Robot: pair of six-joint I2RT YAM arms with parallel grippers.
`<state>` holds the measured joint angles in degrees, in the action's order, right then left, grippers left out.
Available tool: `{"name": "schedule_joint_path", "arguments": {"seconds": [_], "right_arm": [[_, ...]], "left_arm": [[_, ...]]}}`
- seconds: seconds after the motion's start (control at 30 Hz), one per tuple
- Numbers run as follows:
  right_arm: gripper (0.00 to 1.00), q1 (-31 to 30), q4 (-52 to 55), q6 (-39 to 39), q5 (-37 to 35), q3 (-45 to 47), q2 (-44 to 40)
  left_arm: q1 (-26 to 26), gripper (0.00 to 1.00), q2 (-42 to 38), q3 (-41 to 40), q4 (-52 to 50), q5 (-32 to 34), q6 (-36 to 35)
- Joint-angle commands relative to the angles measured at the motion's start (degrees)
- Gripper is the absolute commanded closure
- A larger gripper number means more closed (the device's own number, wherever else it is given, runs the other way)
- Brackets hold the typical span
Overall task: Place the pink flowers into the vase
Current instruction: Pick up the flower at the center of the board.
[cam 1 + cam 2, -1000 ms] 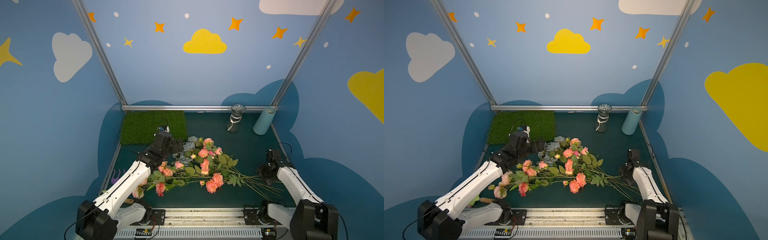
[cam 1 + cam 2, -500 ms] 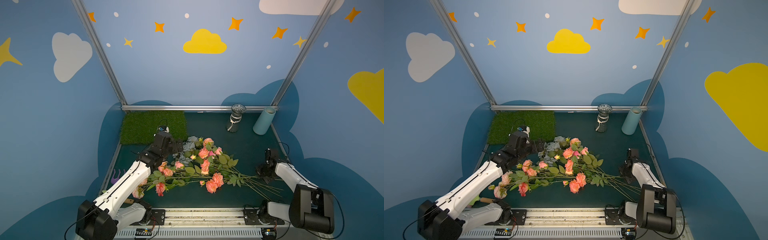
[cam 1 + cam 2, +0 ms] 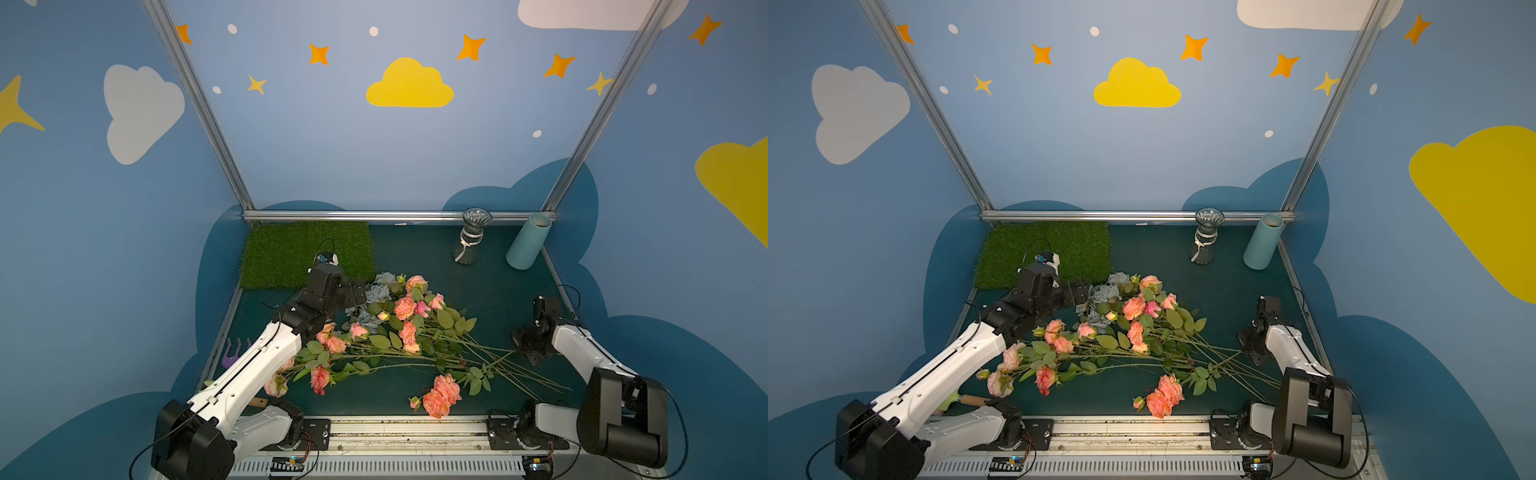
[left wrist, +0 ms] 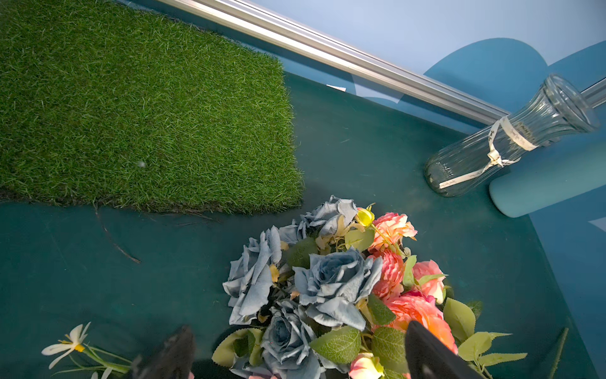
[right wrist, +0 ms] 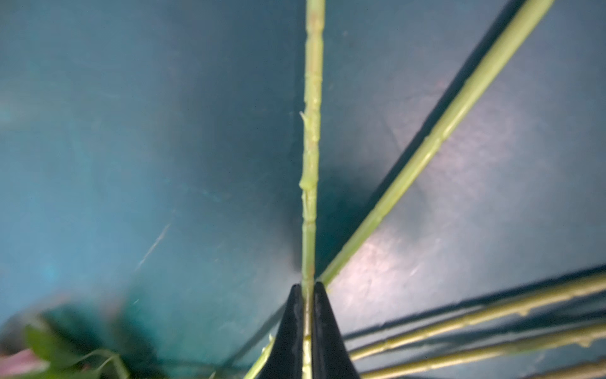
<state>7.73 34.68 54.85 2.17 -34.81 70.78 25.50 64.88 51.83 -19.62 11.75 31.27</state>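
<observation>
The pink flowers (image 3: 405, 332) (image 3: 1136, 330) lie in a loose heap mid-table, their long green stems fanning toward the right arm. My right gripper (image 5: 308, 288) (image 3: 518, 348) is down at the stem ends, shut on one thin green stem (image 5: 311, 147); which bloom it belongs to I cannot tell. My left gripper (image 4: 296, 331) (image 3: 358, 291) hovers open over the heads of the heap, its dark fingers (image 4: 423, 351) either side of grey-blue roses (image 4: 334, 279) and beside a pink bloom (image 4: 416, 311). The ribbed glass vase (image 3: 473, 241) (image 3: 1206, 241) (image 4: 511, 144) stands empty at the back right.
A teal cylinder (image 3: 528, 243) stands right of the vase near the corner post. A green grass mat (image 3: 307, 253) covers the back left. A purple tool (image 3: 232, 353) lies by the left edge, a white daisy (image 4: 69, 343) near the left gripper.
The right gripper's jaws have closed onto the green stem. The left arm has stayed where it was, but some pink blooms of the heap have shifted toward the front.
</observation>
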Motion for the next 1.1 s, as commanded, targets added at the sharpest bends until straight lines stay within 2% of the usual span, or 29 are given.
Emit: {"name": "schedule_joint_path", "arguments": {"seconds": [0.0, 0.2, 0.5, 0.6, 0.67, 0.83, 1.07], "right_arm": [[1.00, 0.1, 2.8, 2.2, 2.4, -1.1, -4.9], [1.00, 0.3, 6.8, 10.4, 2.3, -0.7, -13.9], [1.00, 0.7, 2.5, 15.7, 4.6, 2.0, -28.2], [1.00, 0.7, 3.3, 17.7, 5.4, -0.2, -28.0], [1.00, 0.7, 1.6, 19.9, 7.0, -0.3, -27.8], [1.00, 0.4, -5.7, 26.6, 11.1, 0.2, -26.2], [1.00, 0.0, -13.4, 31.5, 16.3, -4.2, -22.1]], "left_arm": [[-0.3, 0.00, 0.3, -0.5, 1.1, -0.5, -0.3], [-0.5, 0.00, 0.9, -0.4, 1.3, -0.8, -0.3], [-0.9, 0.00, 0.8, 0.8, 0.5, -1.6, 0.4], [-0.5, 0.00, 0.7, 3.4, -1.1, -4.7, 2.8], [1.6, 0.00, 0.3, 5.8, -1.6, -6.6, 4.4], [8.3, 0.00, 1.2, 14.5, -7.4, -3.1, 4.9], [11.6, 0.00, 2.6, 25.1, -11.6, -3.9, 5.9]]}}
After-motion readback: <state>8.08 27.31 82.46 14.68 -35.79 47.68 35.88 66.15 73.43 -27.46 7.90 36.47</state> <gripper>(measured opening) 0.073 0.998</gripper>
